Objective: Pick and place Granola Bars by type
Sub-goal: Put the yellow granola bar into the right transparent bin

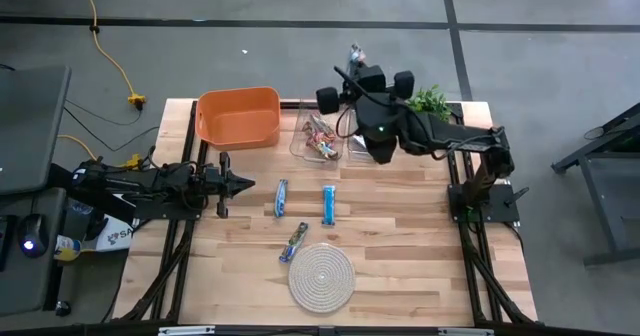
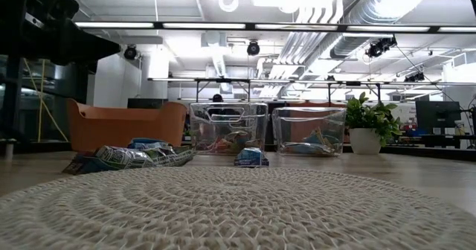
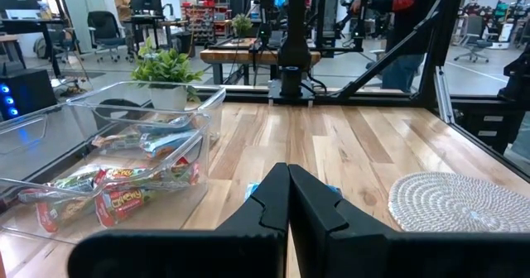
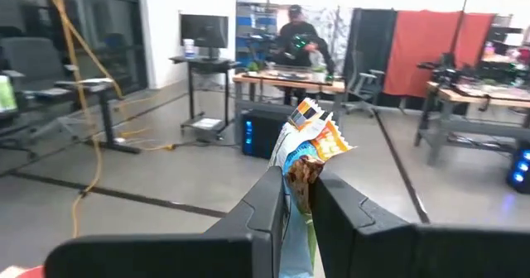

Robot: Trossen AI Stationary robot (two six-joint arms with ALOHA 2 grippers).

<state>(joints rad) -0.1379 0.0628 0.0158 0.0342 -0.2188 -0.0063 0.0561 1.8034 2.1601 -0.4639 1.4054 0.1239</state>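
On the wooden table (image 1: 400,266) sit one orange bin (image 1: 238,116), two clear tubs (image 2: 228,127) and three loose Granola Bars (image 1: 328,204). Right gripper (image 4: 294,191) pinches one bar (image 4: 308,141) aloft beyond the tubs; left gripper (image 3: 287,197) rests closed at the left edge.

The right gripper (image 4: 296,197) is pinching a granola bar (image 4: 305,158) between its dark fingers (image 4: 267,202) — wrapper end sticking up, orange and white — with desks and a person (image 4: 300,38) beyond.
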